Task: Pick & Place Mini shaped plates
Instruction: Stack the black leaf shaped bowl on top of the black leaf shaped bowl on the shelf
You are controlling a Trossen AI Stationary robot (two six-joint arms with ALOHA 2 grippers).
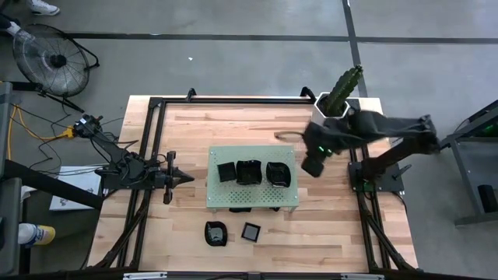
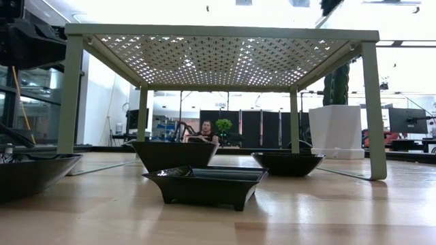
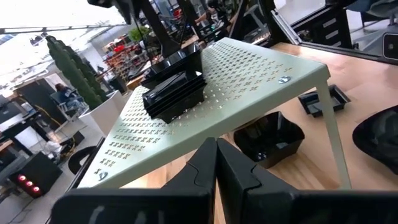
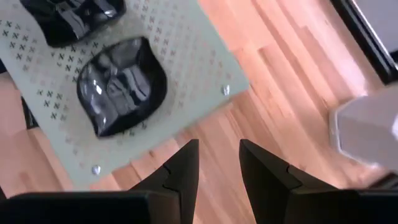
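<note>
Three stacks of mini shaped plates (image 1: 252, 173) are sitting in a row on top of the green perforated board (image 1: 289, 199), and a few more are lying on the table (image 1: 327, 225) under and in front of it: one round-cornered dish (image 1: 215, 232) and one square dish (image 1: 250, 231) near the front edge, at about 7 o'clock and 6 o'clock from the board's middle.

Beside the board's 3 o'clock edge, the right gripper (image 1: 313, 166) is hanging with its fingers apart and nothing between them; the rounded plate (image 4: 121, 85) nearest that edge is lying free on the board. The step in hand looks like moving off for another dish. To do it well, the arm should be lifting clear of the board's corner before travelling, then coming down straight over a plate's rim so one finger goes inside and one outside, since the glossy dishes will probably slip under a shallow pinch.

Out at 9 o'clock from the board, the left gripper (image 1: 185, 178) is waiting with its fingers pressed together, empty.

Much is staying hard to read: the dishes under the board are largely covered from above, how many are nested in each stack cannot be counted, and the white hexagonal pot (image 1: 333, 107) is partly covered by its plant.
</note>
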